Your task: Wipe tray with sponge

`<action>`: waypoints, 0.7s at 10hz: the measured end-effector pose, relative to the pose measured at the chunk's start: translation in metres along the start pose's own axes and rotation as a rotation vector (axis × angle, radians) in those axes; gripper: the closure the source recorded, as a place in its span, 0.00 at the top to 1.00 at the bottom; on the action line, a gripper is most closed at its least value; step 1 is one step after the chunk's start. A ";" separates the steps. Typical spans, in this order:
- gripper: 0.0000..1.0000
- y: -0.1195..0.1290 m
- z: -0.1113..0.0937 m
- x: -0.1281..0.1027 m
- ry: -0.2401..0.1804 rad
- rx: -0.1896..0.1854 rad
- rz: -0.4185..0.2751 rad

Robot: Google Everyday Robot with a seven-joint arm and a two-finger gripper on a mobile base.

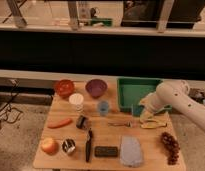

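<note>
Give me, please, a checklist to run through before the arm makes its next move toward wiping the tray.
1. The tray sits flat on the table and its visible floor is bare: ok.
2. The gripper is at the tray's near wall, towards the right end: ok.
3. The sponge is in the gripper: ok. A teal sponge shows at its fingers.
4. The blue cup stands apart from the tray's left wall: ok.
5. The banana lies just in front of the tray, close under the arm, where a low sweep might knock it: not ok.
</note>
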 end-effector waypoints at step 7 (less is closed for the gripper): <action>0.00 -0.031 0.013 0.005 -0.026 0.024 0.021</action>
